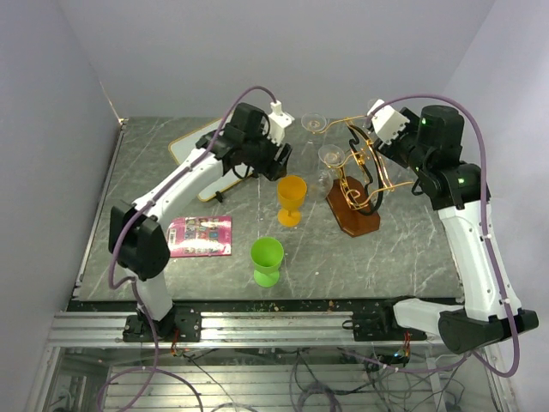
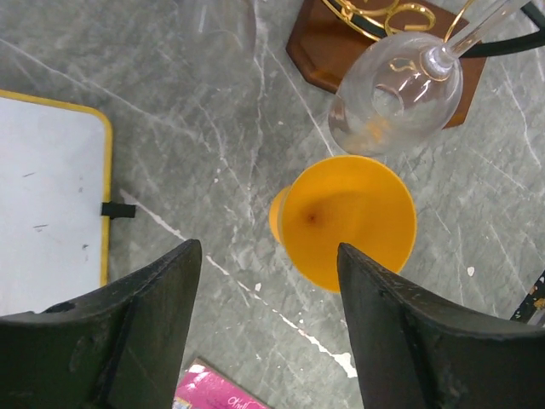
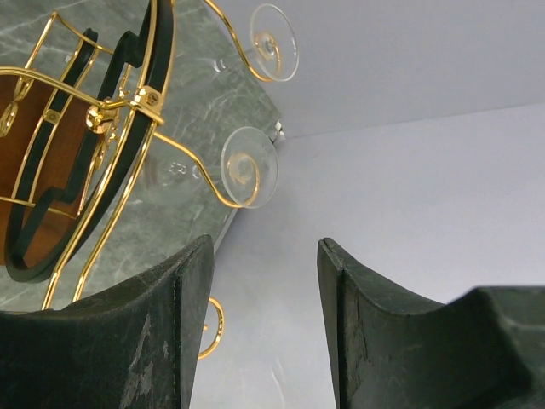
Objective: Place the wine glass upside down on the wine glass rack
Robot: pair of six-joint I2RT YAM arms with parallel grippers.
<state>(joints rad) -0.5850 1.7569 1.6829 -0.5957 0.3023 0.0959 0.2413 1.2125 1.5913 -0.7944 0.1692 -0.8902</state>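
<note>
Left pincer [image 1: 277, 163] [image 2: 268, 256]: black fingers spread wide, nothing between them. It hangs over the middle of the surface [image 1: 412, 249], slanting down to the right. Directly below the gap stands an orange goblet [image 1: 292, 199] [image 2: 345, 221], upright, mouth up, clear of both fingers.

Right pincer [image 1: 375, 137] [image 3: 266, 247]: also spread, also empty. It sits at the far right side of the wine glass rack [image 1: 360, 176] [image 3: 128, 111], just beside the gold wire arms. Contact with the wire cannot be told.

Wine glass [image 1: 329, 156] [image 2: 396, 94]: hangs upside down on the left side of the rack, stem up into the gold wire and bowl down. It is just to the far right of the orange goblet and not touching it. Second wine glass [image 1: 314, 123]: on the far left arm of the rack, foot uppermost.

Right wrist view: one clear foot [image 3: 249, 168] rests on a gold curl. Another clear foot [image 3: 272, 30] rests on a curl beyond it.

Rack base [image 1: 353, 215] [image 2: 341, 51]: reddish-brown wood, flat on the grey marbled surface, right of centre.

Further out: green goblet [image 1: 267, 260], upright, near of the orange one. Pink card [image 1: 200, 236] [image 2: 221, 396], flat, near left. Yellow-edged whiteboard [image 1: 190, 150] [image 2: 47, 204], flat, far left, partly under the left arm.
</note>
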